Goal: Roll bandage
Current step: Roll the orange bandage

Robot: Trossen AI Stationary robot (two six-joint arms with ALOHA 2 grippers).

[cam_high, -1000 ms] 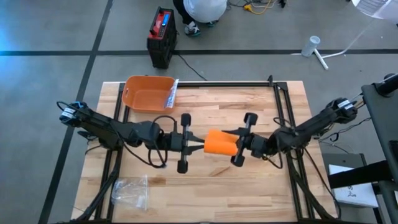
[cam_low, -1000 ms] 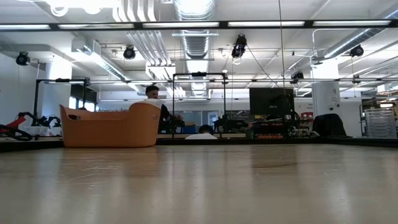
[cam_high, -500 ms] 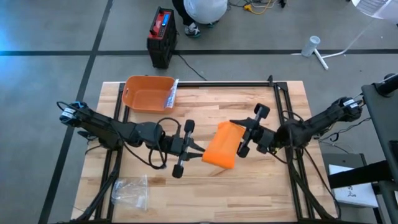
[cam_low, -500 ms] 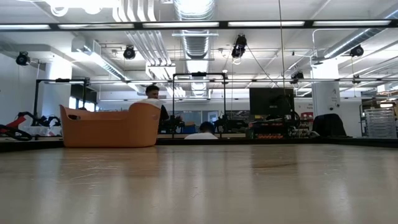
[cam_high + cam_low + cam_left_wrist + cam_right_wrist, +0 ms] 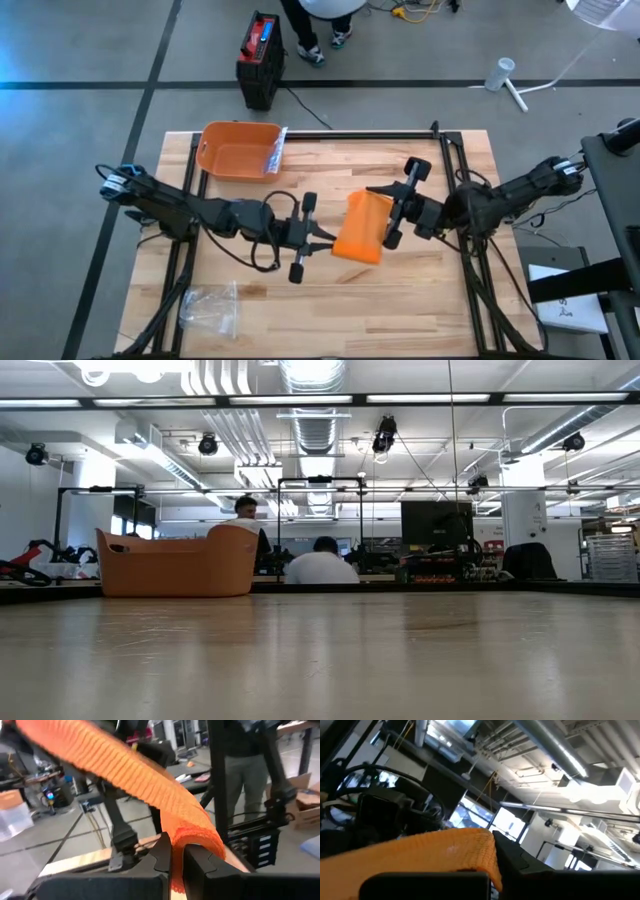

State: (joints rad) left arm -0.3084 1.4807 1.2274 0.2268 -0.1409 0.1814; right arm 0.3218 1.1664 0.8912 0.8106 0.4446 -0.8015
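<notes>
Swung more upright since a second ago: orange bandage [image 5: 360,227], off the table mid-air, pinched by 2 grippers, left gripper [image 5: 325,241] clamped on its lower corner, right gripper [image 5: 385,211] clamped on the other edge. Beyond, orange tub [image 5: 236,150] at the table's far-left corner.

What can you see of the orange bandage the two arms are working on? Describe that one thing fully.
The orange bandage is a ribbed, woven-looking strip, held up above the middle of the wooden table. The left gripper is shut on one end, the right gripper on the other. Between them it hangs as a broad, tilted band, not yet rolled.
</notes>
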